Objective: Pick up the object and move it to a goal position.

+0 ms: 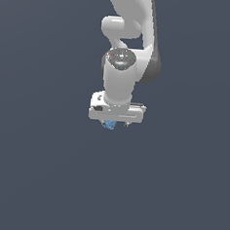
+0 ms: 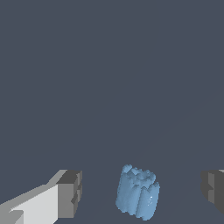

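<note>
The white gripper [image 1: 115, 123] hangs low over the grey worktop [image 1: 38, 179], fingers [image 2: 70, 194] spread wide around the untouched blue piece [image 2: 138, 192], at six o'clock under the wrist; grasping, lifting, moving remain.

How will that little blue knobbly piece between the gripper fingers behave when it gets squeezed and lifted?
The blue piece looks small and probably light. Its ridged sides may give the fingers purchase, though uneven contact could twist it. It sits roughly centred in the open gripper, so both fingers may meet it at about the same time.
</note>
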You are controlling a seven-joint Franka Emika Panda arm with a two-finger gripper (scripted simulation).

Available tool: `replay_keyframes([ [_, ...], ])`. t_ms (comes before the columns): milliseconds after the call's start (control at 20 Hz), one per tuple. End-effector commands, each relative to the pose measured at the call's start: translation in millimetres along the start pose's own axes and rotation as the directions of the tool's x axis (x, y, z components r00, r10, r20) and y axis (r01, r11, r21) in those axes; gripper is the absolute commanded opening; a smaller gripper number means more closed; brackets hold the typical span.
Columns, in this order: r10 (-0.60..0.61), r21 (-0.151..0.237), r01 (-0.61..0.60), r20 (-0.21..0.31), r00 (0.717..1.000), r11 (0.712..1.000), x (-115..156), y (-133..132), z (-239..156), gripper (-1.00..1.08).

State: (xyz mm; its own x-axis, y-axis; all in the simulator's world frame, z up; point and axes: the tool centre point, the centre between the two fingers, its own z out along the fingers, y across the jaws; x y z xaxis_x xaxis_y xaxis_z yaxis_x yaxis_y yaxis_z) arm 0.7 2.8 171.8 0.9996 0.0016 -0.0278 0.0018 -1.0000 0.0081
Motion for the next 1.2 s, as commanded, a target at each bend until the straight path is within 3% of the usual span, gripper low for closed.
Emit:
replay_keyframes([
  [0, 0.000, 0.000, 0.000, 0.000, 1.000, 1.000, 0.0, 0.0, 0.0, 1.00],
  [700, 0.019, 0.013, -0.018, -0.016, 1.000, 1.000, 0.5, 13.5, -5.7, 1.00],
  [1150, -0.049, 0.010, 0.049, -0.016, 0.999, 0.999, -3.6, 15.0, -0.4, 1.00],
])
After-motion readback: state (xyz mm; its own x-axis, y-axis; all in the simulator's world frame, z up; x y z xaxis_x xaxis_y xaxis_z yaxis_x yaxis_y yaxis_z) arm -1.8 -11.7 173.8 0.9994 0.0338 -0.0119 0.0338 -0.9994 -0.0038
